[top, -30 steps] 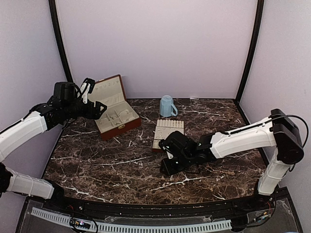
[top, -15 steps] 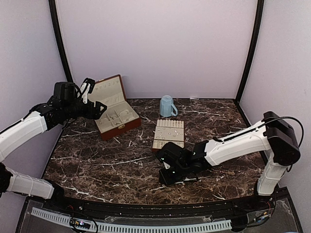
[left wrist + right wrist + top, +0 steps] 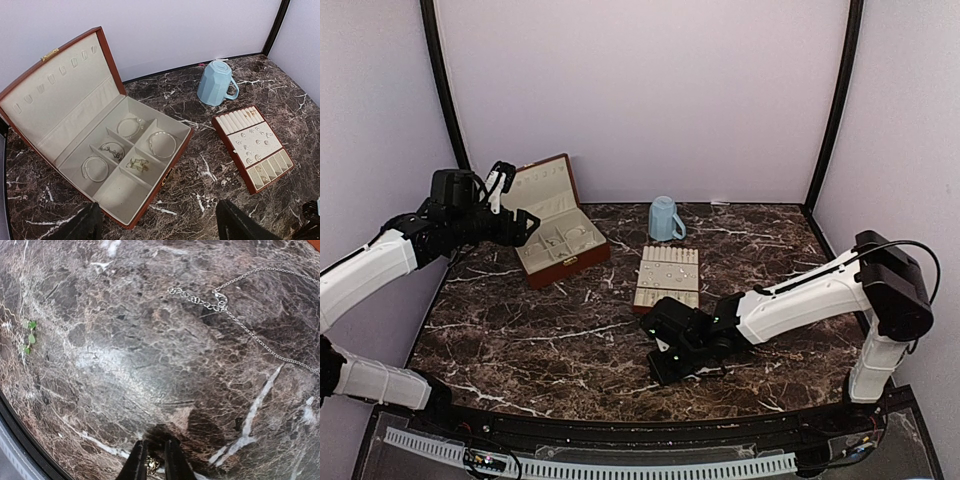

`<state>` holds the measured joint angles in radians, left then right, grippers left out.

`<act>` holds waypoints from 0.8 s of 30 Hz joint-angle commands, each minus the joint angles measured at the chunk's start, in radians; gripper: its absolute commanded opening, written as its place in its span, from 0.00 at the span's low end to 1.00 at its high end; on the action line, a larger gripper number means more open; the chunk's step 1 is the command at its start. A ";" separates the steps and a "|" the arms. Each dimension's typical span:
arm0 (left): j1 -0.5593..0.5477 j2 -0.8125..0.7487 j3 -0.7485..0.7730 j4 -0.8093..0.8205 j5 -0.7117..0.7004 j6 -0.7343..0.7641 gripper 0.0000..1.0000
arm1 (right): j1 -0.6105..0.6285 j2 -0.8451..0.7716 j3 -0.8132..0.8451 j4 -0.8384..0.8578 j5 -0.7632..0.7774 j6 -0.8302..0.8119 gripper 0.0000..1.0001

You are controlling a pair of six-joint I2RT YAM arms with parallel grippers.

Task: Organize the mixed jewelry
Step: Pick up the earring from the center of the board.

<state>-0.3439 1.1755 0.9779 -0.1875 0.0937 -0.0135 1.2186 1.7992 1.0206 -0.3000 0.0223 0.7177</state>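
Note:
My right gripper (image 3: 665,366) is low over the front middle of the marble table. In the right wrist view its fingers (image 3: 138,464) are drawn close together, shut on a tiny gold-glinting jewelry piece (image 3: 153,467) that rests at table level. A thin silver chain (image 3: 240,325) lies loose on the marble beyond it. My left gripper (image 3: 515,202) hangs open and empty above the reddish-brown box (image 3: 125,155), whose compartments hold bracelets (image 3: 162,144). Small studs (image 3: 252,145) dot the cream slotted tray (image 3: 668,275).
A pale blue mug (image 3: 665,218) stands behind the tray, near the back wall. The box lid (image 3: 55,95) is propped open at the back left. A few small green bits (image 3: 29,337) lie on the marble near the table's front edge.
The right arm has slid toward the front of the table, away from the tray, and its fingers have narrowed around the tiny piece. The left arm has stayed still.

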 commanded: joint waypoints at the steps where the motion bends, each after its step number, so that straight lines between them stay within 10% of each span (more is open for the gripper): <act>1: 0.006 -0.027 -0.014 0.021 0.006 0.003 0.81 | 0.011 0.024 0.015 0.004 0.006 0.010 0.08; 16: -0.011 -0.132 -0.096 0.152 0.132 0.078 0.79 | -0.103 -0.155 -0.129 0.273 -0.017 0.103 0.00; 24: -0.253 -0.258 -0.295 0.486 0.126 0.063 0.81 | -0.179 -0.288 -0.130 0.496 0.012 0.182 0.00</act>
<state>-0.4904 0.9413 0.7483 0.0967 0.2249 0.0505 1.0492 1.5951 0.8913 -0.0006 0.0010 0.8494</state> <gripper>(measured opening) 0.805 0.005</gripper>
